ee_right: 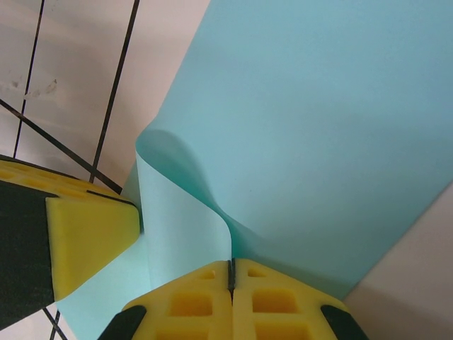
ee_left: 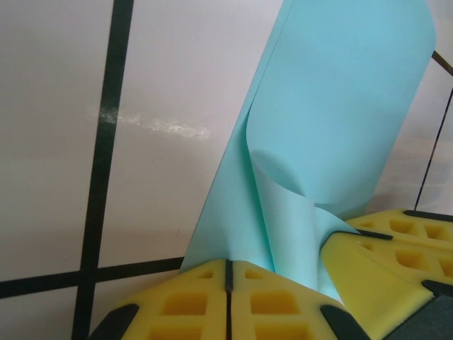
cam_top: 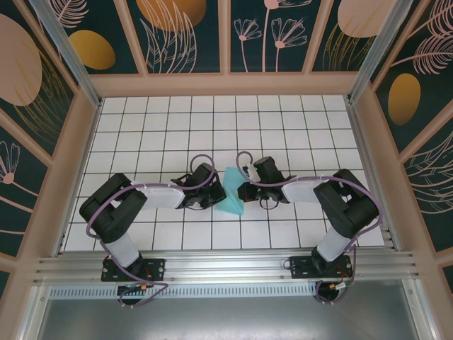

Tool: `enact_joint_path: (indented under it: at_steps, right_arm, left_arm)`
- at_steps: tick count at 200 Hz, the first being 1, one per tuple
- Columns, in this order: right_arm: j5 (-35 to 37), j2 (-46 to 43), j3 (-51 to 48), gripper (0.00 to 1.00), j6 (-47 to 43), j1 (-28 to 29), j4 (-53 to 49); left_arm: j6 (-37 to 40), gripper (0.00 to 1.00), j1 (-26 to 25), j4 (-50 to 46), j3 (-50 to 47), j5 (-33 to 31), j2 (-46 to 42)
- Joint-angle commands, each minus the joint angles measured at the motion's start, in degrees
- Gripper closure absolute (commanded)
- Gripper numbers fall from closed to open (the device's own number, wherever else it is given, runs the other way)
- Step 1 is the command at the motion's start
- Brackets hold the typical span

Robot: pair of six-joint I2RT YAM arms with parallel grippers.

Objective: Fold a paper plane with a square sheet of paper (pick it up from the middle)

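The light turquoise square sheet of paper (cam_top: 232, 197) lies on the white grid table between both grippers, bent and curled rather than flat. My left gripper (cam_top: 214, 190) meets it from the left and my right gripper (cam_top: 243, 187) from the right. In the left wrist view the yellow foam jaws of the left gripper (ee_left: 228, 270) are shut, and a flat part of the sheet (ee_left: 340, 106) lies at their seam. The right gripper (ee_right: 231, 270) is shut on a fold of the sheet (ee_right: 318, 127). The two grippers stand close together.
The white tiled table (cam_top: 163, 134) stretches behind and to both sides of the grippers. Patterned wall panels (cam_top: 42, 106) enclose it on three sides. An aluminium rail (cam_top: 226, 268) with both arm bases runs along the near edge.
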Motion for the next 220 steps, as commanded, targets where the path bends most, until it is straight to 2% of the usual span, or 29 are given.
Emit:
enact_joint_path:
  at_steps: [1,36,83,125,156,220]
  right_arm:
    - [2.13,1.62,0.59,0.98,-0.35,-0.34,-1.58]
    - [3.06,1.29,0.04,0.98,-0.06,-0.39,-1.66]
    - [3.03,1.16,-0.32,0.98,0.29,-0.3,-1.93]
    - [3.23,0.98,-0.48,0.98,0.56,-0.3,-1.67]
    - [3.17,1.1,-0.75,0.98,0.69,-0.31,-1.34]
    - [3.11,0.93,-0.97,0.98,0.73,-0.35,-1.23]
  left_arm:
    - [1.25,0.89,-0.4,-5.49,-0.03,-1.8,1.42]
    - [1.27,0.87,-0.36,-6.44,0.3,-3.17,0.24]
    - [0.98,0.8,-0.38,-6.94,0.46,-5.94,-5.9]
    - [-0.05,0.8,-0.39,-2.05,1.04,-4.9,-9.11]
    - [-1.1,0.8,-0.44,3.11,4.14,-1.78,-6.62]
    - [-4.51,0.81,-0.36,5.59,6.7,0.16,2.02]
